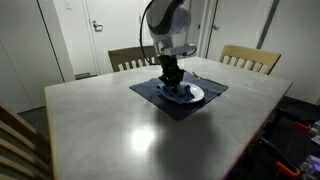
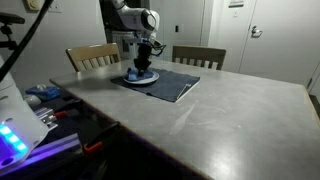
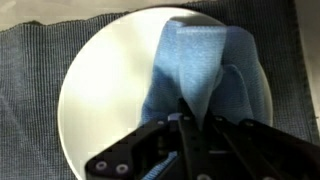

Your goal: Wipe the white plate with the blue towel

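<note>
The white plate [image 3: 105, 95] lies on a dark navy placemat [image 3: 30, 80], and the wrist view looks straight down on it. The blue towel [image 3: 195, 65] is folded over the plate's right half. My gripper [image 3: 190, 115] comes in from the bottom of that view, its fingers shut on a pinched fold of the towel. In both exterior views the gripper [image 1: 171, 78] [image 2: 143, 66] points down at a slant onto the plate [image 1: 193, 95] [image 2: 146, 80], with the towel [image 1: 178, 90] [image 2: 137, 74] bunched under it.
The placemat [image 1: 165, 100] [image 2: 175, 85] sits on a large grey table [image 1: 120, 130] [image 2: 220, 120]. Wooden chairs [image 1: 250, 58] [image 2: 198, 57] stand at the table's far side. Cables and gear [image 2: 50, 110] lie near one table edge.
</note>
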You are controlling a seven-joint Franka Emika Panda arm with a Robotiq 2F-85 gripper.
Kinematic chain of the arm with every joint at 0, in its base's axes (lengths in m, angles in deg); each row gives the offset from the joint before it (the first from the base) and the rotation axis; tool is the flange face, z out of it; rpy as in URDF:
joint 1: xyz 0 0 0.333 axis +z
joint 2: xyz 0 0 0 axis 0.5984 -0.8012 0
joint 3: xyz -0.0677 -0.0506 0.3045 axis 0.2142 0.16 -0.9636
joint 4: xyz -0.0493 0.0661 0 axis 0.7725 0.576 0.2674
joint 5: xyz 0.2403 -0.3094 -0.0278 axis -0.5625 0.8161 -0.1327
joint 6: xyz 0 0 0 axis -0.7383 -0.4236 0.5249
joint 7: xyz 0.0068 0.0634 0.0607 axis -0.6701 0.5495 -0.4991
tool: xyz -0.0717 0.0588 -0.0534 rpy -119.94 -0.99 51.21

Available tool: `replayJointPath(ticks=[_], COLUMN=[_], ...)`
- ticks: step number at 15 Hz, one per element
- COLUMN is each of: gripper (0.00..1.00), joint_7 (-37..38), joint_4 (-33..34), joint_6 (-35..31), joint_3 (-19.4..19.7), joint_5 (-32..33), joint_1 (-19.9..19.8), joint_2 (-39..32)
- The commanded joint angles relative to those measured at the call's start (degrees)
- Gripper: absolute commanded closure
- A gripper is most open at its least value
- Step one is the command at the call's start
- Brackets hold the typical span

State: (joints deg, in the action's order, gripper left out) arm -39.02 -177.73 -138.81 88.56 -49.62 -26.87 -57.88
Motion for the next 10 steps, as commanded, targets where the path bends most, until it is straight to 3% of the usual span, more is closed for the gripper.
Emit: replayJointPath(ticks=[1,5,8,10], gripper=[0.97,0.97,0.97,0.97], joint_7=[-8.5,-11.4,-6.2,-3.2], joint_4=[-0.4,-1.0,-2.7,-4.6], joint_6=[1.7,8.2,12.5,11.7], joint_3=[-2.8,-3.6,-2.4,-1.6], joint_5=[-0.4,-1.1,-3.9,-6.3], joint_1=[-2.0,-2.5,-3.1,-3.8], joint_2=[0.1,-0.4,0.1,1.0])
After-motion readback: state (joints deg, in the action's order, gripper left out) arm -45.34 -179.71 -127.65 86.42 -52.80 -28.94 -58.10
